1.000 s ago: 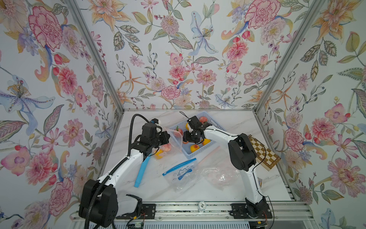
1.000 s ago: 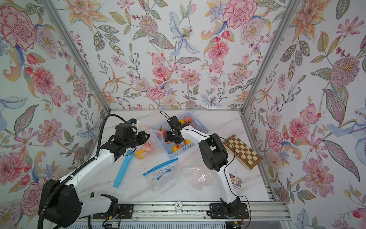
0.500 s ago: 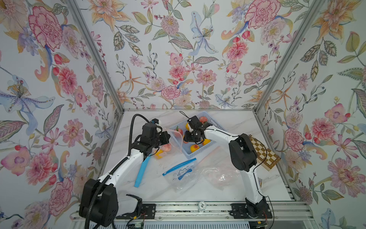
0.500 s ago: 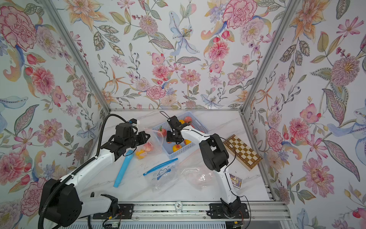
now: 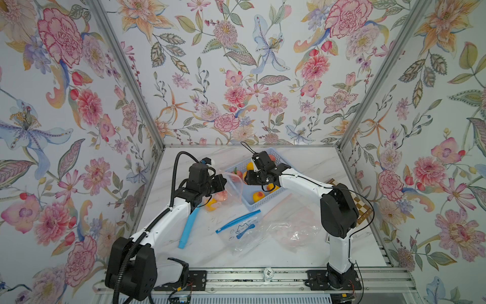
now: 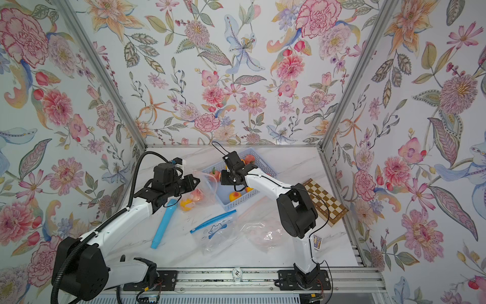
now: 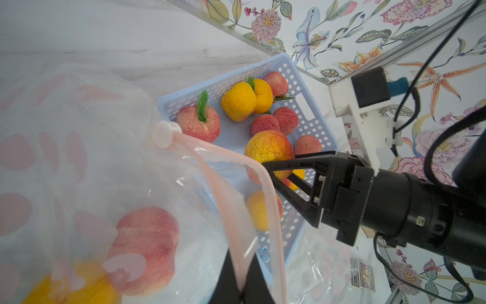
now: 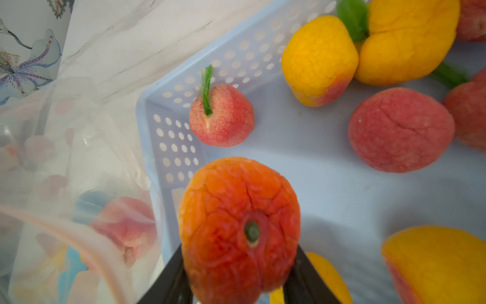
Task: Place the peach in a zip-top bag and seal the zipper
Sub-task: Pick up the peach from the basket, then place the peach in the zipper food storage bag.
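A peach [image 8: 239, 223] is clamped between the half-spread right jaws; the rim of the bag [image 7: 79, 158] is pinched by the closed left jaws.

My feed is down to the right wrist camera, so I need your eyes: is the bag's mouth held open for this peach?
Observer: Yes, the left gripper is shut on the pink-rimmed bag's zipper strip, holding that side up.
Operator: Where's the slider, for after the peach drops in?
Observer: The white slider sits at the strip's far end, away from that gripper.
Operator: Any spare bags?
Observer: A blue-zippered bag lies flat on the table in both top views.
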